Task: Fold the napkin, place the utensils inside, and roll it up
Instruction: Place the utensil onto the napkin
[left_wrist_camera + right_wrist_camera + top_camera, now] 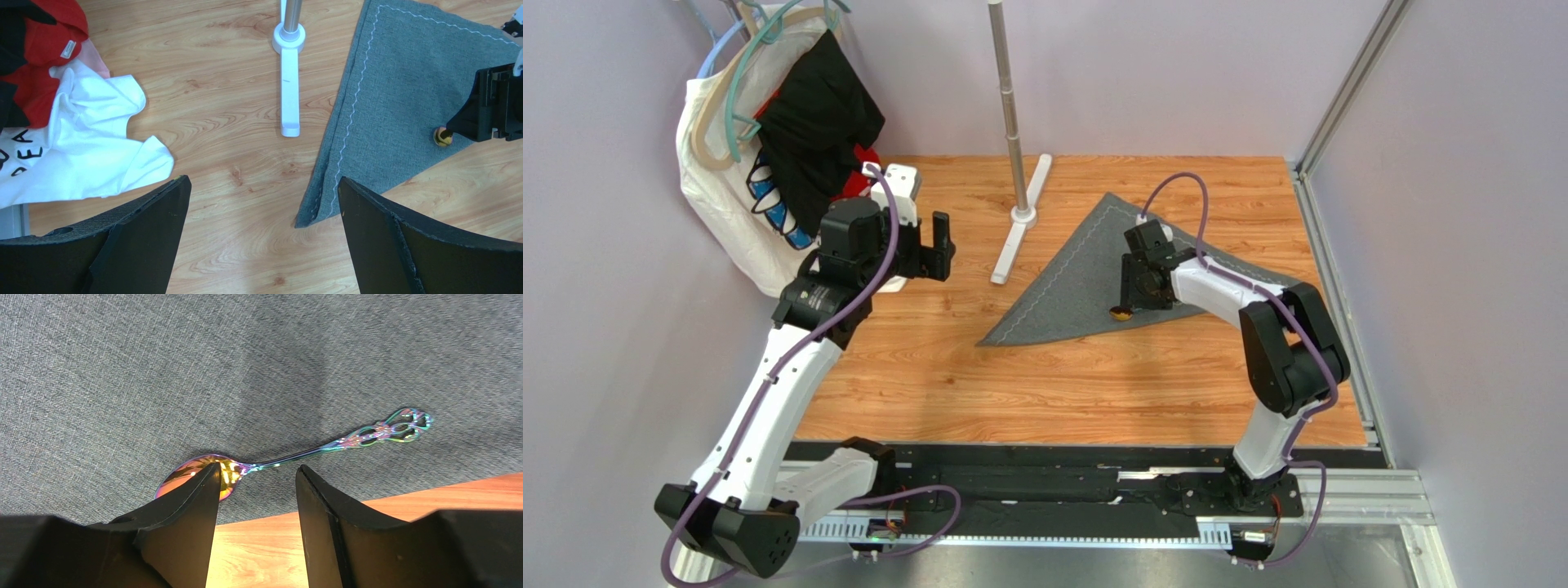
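The napkin (pixel 1069 276) lies folded into a dark grey triangle on the wooden table, its pale stitched edge (pixel 353 104) facing left. An iridescent spoon (pixel 288 457) rests on the napkin (pixel 245 367) near its lower edge, handle pointing right in the right wrist view. My right gripper (pixel 258 468) hangs open just over it, with one fingertip (pixel 205 481) covering part of the spoon's bowl and nothing between the jaws. My left gripper (pixel 264 184) is wide open above bare wood, left of the napkin's near corner (pixel 310 214). No other utensils show.
A metal pole on a white base (pixel 1020 208) stands just left of the napkin. White, black and red clothes on hangers (pixel 787 147) spill onto the table's far left, close to the left gripper (pixel 934 251). A metal frame rail (pixel 1333 245) borders the right side.
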You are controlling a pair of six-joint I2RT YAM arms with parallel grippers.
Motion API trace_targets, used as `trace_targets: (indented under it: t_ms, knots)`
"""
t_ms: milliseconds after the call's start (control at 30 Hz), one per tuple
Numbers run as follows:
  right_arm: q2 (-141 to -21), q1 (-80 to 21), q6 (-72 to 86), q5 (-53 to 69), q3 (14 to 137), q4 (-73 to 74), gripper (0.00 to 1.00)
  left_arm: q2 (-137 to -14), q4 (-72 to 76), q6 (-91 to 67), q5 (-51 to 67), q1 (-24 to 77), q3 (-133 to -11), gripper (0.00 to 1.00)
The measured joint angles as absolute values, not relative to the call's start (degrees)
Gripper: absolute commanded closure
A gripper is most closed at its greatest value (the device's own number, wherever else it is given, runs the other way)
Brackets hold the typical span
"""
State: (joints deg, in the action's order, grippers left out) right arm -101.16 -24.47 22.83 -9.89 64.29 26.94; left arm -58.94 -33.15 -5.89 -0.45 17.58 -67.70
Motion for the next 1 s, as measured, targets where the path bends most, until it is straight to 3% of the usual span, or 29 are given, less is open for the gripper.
trace_targets:
  t_ms: [600,1000]
  knots:
    - [-101.45,-31.14,24.56,-11.88,64.31,28.62,0.48,-59.11,-33.15,-5.89,-0.45,17.58,-67.7,0.01]
    - [-96.03,-30.76,23.49,-16.64,71.02,32.8,0.47,-59.11,-33.15,-5.89,-0.73,17.58,-67.68,0.01]
